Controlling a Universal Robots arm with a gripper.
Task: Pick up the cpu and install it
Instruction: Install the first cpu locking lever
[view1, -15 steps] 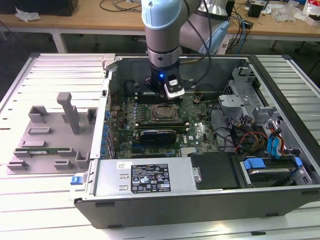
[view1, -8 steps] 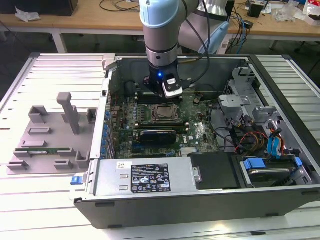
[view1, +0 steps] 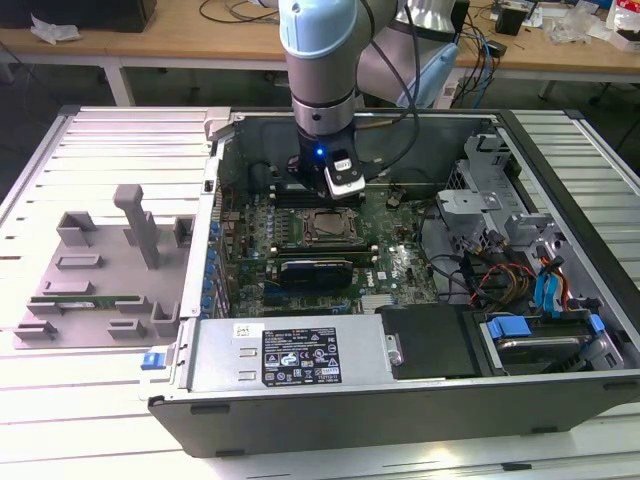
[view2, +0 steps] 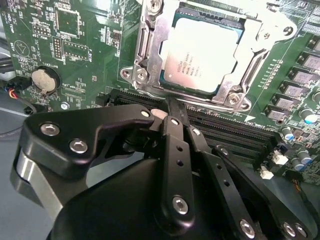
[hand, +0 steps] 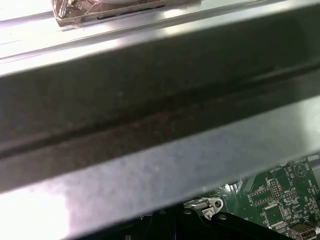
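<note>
The cpu (view2: 202, 55) is seen seated flat in its socket frame (view2: 150, 60) on the motherboard (view2: 75, 50), just beyond the tips of the gripper (view2: 172, 117), whose jaws are drawn narrow and hold nothing. In the exterior view, the gripper (view1: 322, 190) is placed directly above the open computer case (view1: 560, 330).

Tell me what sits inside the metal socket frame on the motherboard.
The cpu lies flat inside the socket frame, its silvery top facing up. The socket contacts beneath it are covered, so they cannot be seen.
</note>
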